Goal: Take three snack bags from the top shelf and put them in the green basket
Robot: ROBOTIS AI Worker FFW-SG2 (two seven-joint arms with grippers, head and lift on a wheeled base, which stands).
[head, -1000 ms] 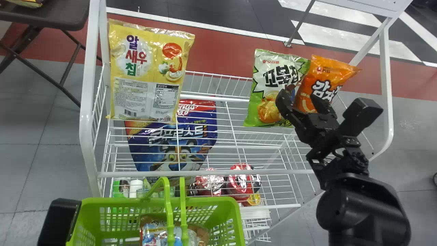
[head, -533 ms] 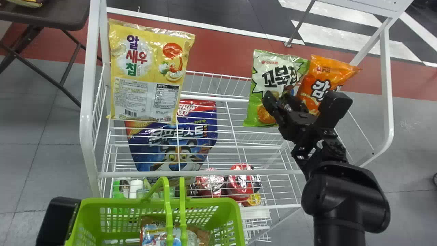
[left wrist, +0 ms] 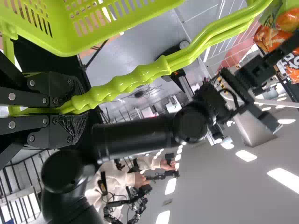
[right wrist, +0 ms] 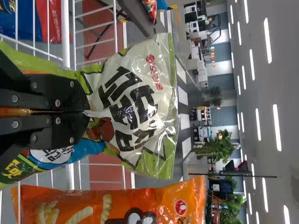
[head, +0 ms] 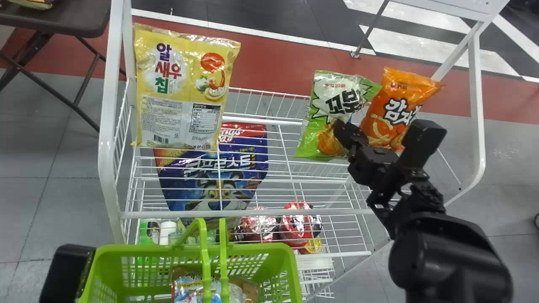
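Right there beside the orange bag [head: 398, 94], the right gripper [head: 344, 131] had the green snack bag [head: 330, 99] pinched tight, while the left gripper [left wrist: 70, 109] clutched the handle [head: 204, 252] of the green basket [head: 269, 248]!

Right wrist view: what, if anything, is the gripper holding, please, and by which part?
The green snack bag, by the lower part of its front, below the printed name.

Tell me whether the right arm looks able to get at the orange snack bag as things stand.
Probably not yet: the right arm's fingers pinch the green-and-white bag and would likely have to release it first. Otherwise, the orange bag beside it looks reachable.
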